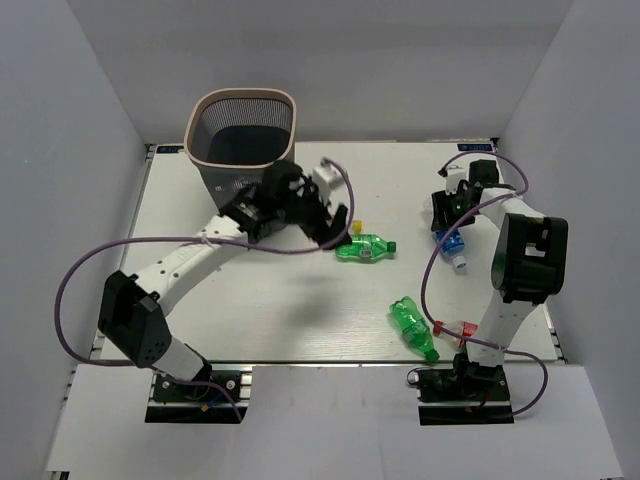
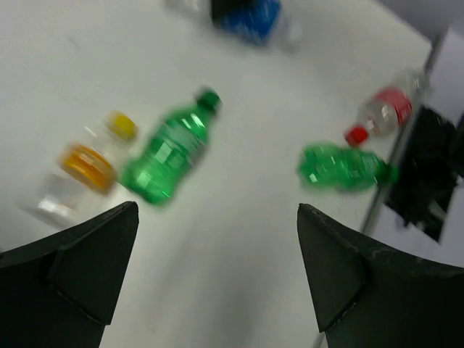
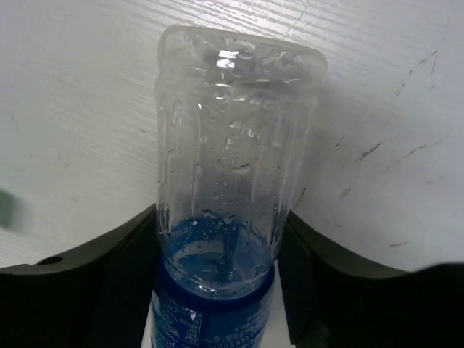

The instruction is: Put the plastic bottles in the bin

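Observation:
The bin (image 1: 243,130), dark mesh with a pale rim, stands at the far left. My left gripper (image 1: 330,225) hangs open and empty just right of it. In the left wrist view, its fingers (image 2: 217,210) frame bare table. Beyond them lie a green bottle (image 2: 170,148), a clear bottle with an orange label and yellow cap (image 2: 87,163), a second green bottle (image 2: 344,167) and a red-labelled clear bottle (image 2: 384,112). My right gripper (image 1: 447,222) is closing on a clear blue-labelled bottle (image 3: 232,167) at the right of the table, also seen from above (image 1: 453,250).
The green bottles lie at mid-table (image 1: 366,248) and near the front right (image 1: 413,327). The red-capped bottle (image 1: 455,328) lies against the right arm's base. White walls enclose the table (image 1: 250,300) on three sides. A purple cable loops off the left arm.

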You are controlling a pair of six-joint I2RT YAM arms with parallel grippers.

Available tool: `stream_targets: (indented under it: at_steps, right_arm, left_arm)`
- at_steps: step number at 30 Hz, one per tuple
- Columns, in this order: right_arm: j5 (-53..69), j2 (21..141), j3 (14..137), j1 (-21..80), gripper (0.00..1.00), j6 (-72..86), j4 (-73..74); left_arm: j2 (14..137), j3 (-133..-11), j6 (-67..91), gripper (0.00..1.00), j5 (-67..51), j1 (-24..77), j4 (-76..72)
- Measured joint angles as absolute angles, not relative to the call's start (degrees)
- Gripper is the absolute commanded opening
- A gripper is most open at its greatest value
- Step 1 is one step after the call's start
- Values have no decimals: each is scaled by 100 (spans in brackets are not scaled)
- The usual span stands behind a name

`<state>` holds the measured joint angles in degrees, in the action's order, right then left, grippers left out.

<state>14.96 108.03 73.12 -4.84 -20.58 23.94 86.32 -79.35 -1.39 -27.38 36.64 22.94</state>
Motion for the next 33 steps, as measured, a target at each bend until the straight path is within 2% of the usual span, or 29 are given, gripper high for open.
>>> stream_targets:
  at_steps: [1, 2, 5, 10, 14, 17, 20, 22, 25, 28, 33]
  right_arm:
    - [1503, 10807, 7349, -484, 44, -2080, 2427]
    - [1520, 10807, 7415, -486, 32, -2112, 2506]
    - [1680, 10807, 7767, -491, 18, -2217, 2978]
    - [2724, 10816, 9577, -423, 16, -2320, 3940]
    - [3789, 10853, 11489, -56, 16, -2193, 3870]
    - [4458, 10820, 12241, 622, 16, -1708, 2840]
    - [4906, 10812, 12162, 1455, 16, -862, 891]
    - [4976, 10923, 12084, 1907, 16, -454, 110]
    - [4882, 11391, 12368, 2386, 16, 178, -1100]
    - [4556, 12134, 13190, 2661, 14, 679, -1907]
    - [4038, 12440, 13047, 3044, 14, 1164, -2976]
  left_arm:
    - [8632, -7634, -34, 100, -2751, 3802, 2318]
    - [8630, -7343, 60, 100, -2749, 3920, 2309]
    - [8508, -6471, 381, 100, -2716, 4283, 2349]
    - [7948, -5393, 757, 100, -2604, 4635, 2357]
    - [7384, -4788, 976, 100, -2526, 4831, 2300]
    - [7137, -4425, 1140, 100, -2495, 4923, 2182]
    - [7102, -4200, 1332, 100, -2475, 5004, 2112]
    - [7102, -4108, 1444, 100, -2464, 5061, 2069]
    - [7100, -4069, 1579, 100, -2445, 5153, 2032]
    - [7102, -4069, 1667, 100, -2418, 5236, 1940]
    - [7181, -4099, 1809, 100, -2331, 5378, 1791]
